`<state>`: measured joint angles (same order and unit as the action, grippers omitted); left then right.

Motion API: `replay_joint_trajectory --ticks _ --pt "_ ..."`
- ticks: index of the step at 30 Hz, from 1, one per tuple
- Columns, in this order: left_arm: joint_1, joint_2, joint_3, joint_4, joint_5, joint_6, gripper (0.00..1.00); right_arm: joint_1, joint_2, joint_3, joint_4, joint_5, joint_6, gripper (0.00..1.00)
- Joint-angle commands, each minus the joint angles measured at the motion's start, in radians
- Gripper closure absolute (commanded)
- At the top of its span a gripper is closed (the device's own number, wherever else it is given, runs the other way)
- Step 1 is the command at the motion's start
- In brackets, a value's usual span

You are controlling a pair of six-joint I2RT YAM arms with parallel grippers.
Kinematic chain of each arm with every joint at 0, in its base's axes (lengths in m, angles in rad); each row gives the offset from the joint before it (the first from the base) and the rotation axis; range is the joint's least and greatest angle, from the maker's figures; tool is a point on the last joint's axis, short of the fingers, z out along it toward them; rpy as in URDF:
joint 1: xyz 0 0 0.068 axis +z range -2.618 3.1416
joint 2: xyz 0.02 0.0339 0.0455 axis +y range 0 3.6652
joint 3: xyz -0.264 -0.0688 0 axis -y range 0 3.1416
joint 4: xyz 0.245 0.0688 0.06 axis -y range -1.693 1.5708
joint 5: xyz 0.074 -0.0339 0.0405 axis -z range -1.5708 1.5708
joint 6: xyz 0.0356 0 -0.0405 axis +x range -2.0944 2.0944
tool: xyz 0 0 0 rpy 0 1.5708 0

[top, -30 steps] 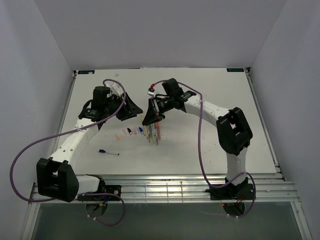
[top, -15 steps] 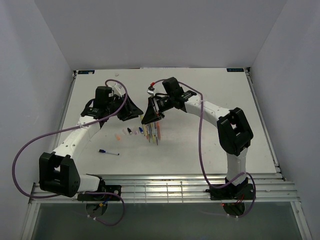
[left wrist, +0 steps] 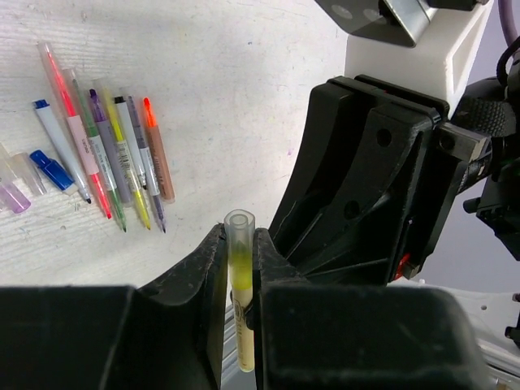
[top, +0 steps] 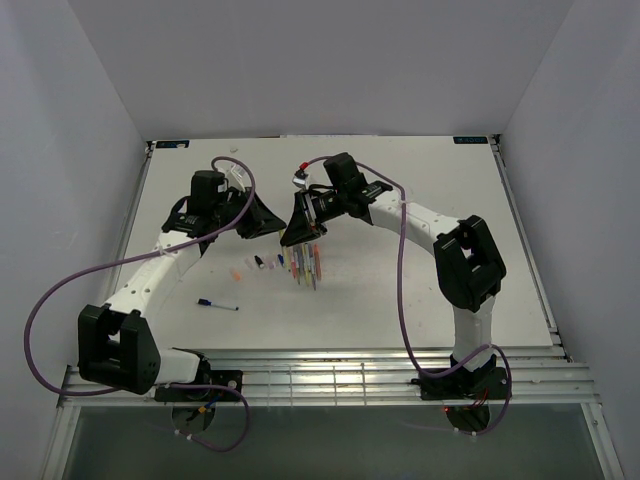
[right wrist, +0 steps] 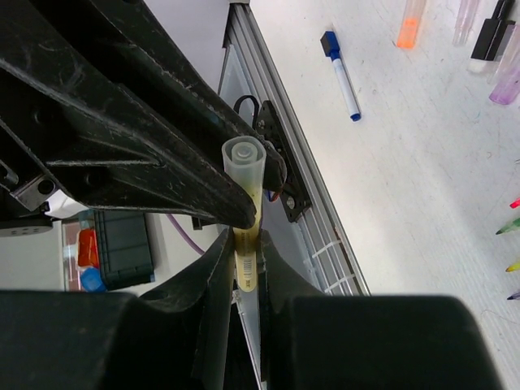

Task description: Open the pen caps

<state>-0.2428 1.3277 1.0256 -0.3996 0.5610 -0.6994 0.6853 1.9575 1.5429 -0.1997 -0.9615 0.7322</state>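
- left pincer pressed together on a yellow pen, held upright in the left wrist view; the pen's clear open tube end stands clear above the fingertips
- right pincer likewise clamped on a yellow-bodied pen with a stepped clear tip; I cannot tell whether both pincers hold one pen or two separate parts
- in the top view the two pincers meet tip to tip just above centre of the bench; each wrist view has the other pincer's black housing close behind the held piece
- loose pens lie side by side at upper left of the left wrist view; a blue cap rests just left of them
- a blue-capped pen lies alone, well apart from the rest; an orange cap sits at the right wrist view's top edge
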Motion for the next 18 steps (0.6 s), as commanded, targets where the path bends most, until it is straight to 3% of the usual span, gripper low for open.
replay_joint_trajectory --ticks 1,4,8,9,12,18 --pt "-0.001 -0.015 0.025 -0.027 -0.010 0.008 1.00 0.008 -0.023 0.025 0.048 -0.043 0.007 0.86" --pt "-0.001 -0.025 0.025 -0.050 -0.027 -0.002 1.00 0.013 -0.012 0.037 0.030 -0.039 -0.010 0.72" --pt "-0.001 -0.035 0.048 -0.096 -0.078 -0.012 1.00 0.022 -0.006 0.049 -0.009 -0.026 -0.028 0.69" --pt "-0.001 -0.035 0.053 -0.102 -0.088 -0.015 1.00 0.023 -0.003 0.049 -0.013 -0.023 -0.031 0.70" --pt "-0.001 -0.025 0.077 -0.131 -0.111 -0.031 1.00 0.033 0.012 0.063 -0.053 0.001 -0.059 0.91" --pt "0.000 0.045 0.187 -0.254 -0.186 -0.032 1.00 0.051 0.027 0.143 -0.309 0.156 -0.250 0.92"
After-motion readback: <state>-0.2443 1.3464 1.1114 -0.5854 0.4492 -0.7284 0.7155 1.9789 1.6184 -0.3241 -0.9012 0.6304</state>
